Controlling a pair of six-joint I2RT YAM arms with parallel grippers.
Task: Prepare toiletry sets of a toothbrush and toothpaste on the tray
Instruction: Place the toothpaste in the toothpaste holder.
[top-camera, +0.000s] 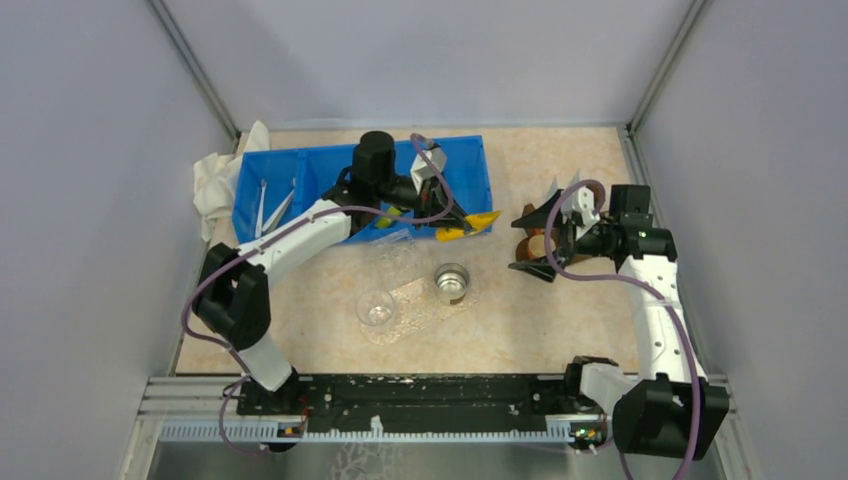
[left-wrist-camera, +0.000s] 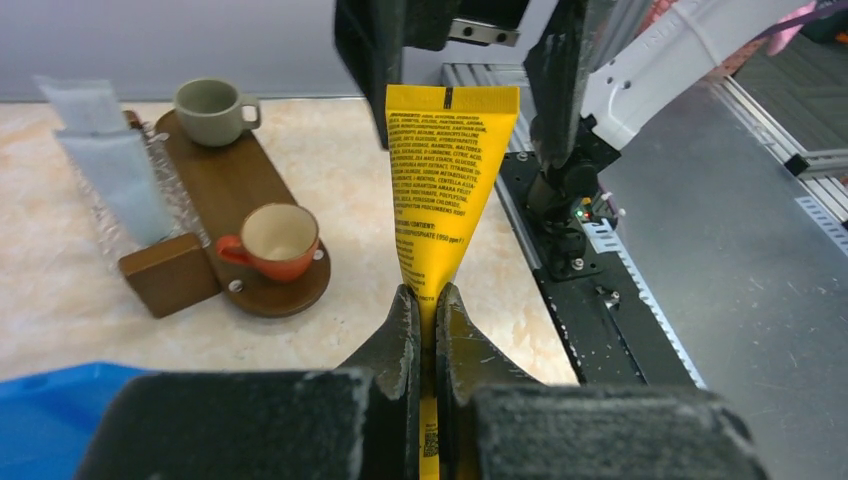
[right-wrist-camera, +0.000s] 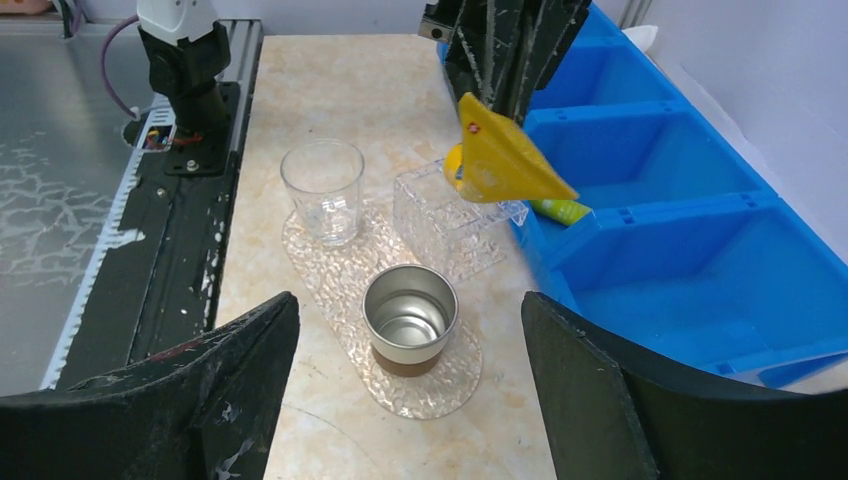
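Observation:
My left gripper (left-wrist-camera: 427, 295) is shut on the yellow toothpaste tube (left-wrist-camera: 450, 180), pinching it around its middle, crimped end outward. From above, the tube (top-camera: 468, 225) hangs at the front right corner of the blue bin (top-camera: 465, 160), just behind the clear textured tray (top-camera: 420, 310). Thin white toothbrushes (top-camera: 272, 208) lie in the bin's left compartment. A green and yellow tube (right-wrist-camera: 560, 210) lies in a bin compartment. My right gripper (top-camera: 530, 242) stands wide open to the right of the tray, empty, facing the tray (right-wrist-camera: 330, 270).
On the clear tray stand a glass cup (top-camera: 376, 308) and a metal cup (top-camera: 452, 282); a clear plastic box (top-camera: 395, 255) stands behind it. A wooden tray (left-wrist-camera: 225, 190) with a grey mug (left-wrist-camera: 212, 110) and an orange cup (left-wrist-camera: 275, 240) lies under my right gripper. White cloth (top-camera: 215, 185) sits left of the bin.

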